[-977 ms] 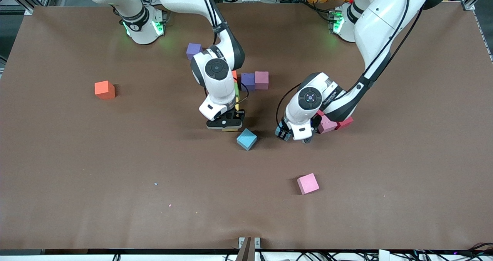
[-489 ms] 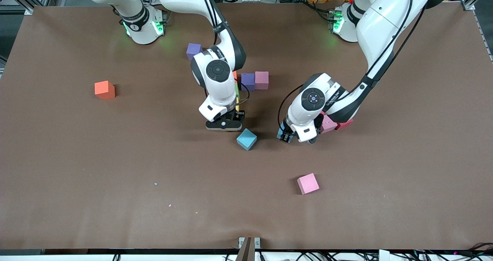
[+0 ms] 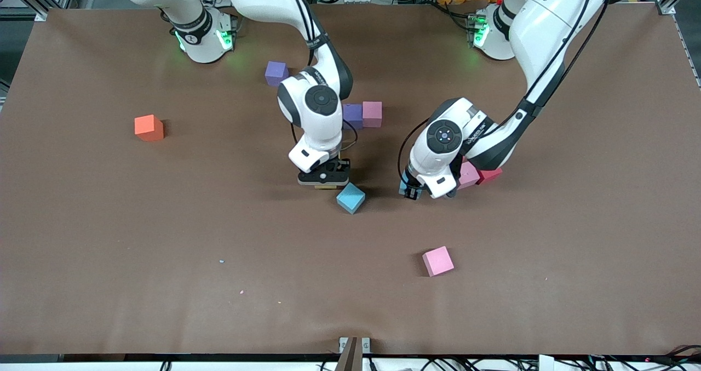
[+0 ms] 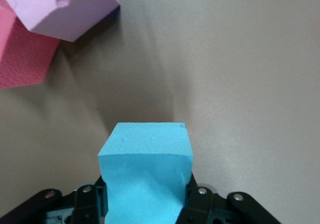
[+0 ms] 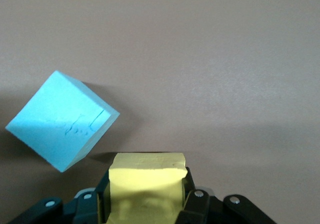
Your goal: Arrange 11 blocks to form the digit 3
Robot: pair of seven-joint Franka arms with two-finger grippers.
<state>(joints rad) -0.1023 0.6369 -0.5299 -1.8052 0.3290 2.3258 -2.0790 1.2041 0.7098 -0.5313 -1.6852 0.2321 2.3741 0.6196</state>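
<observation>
My right gripper (image 3: 324,180) is shut on a yellow block (image 5: 147,184), low over the table beside a loose light blue block (image 3: 350,197) (image 5: 62,119) that lies turned cornerwise. My left gripper (image 3: 411,189) is shut on a second light blue block (image 4: 145,169), close to a pink block (image 3: 469,175) (image 4: 60,9) and a red block (image 3: 490,174) (image 4: 22,54) that touch each other. A purple block (image 3: 352,115) and a pink block (image 3: 372,113) sit side by side as a row of the digit 3. My right arm hides the rest of the figure.
An orange block (image 3: 149,127) lies alone toward the right arm's end. Another purple block (image 3: 276,73) sits near the right arm's base. A pink block (image 3: 437,261) lies alone nearer the front camera.
My left gripper has shut on the light blue block and shifted slightly toward the pink and red blocks. My right gripper has moved a little toward the left arm's end with the yellow block.
</observation>
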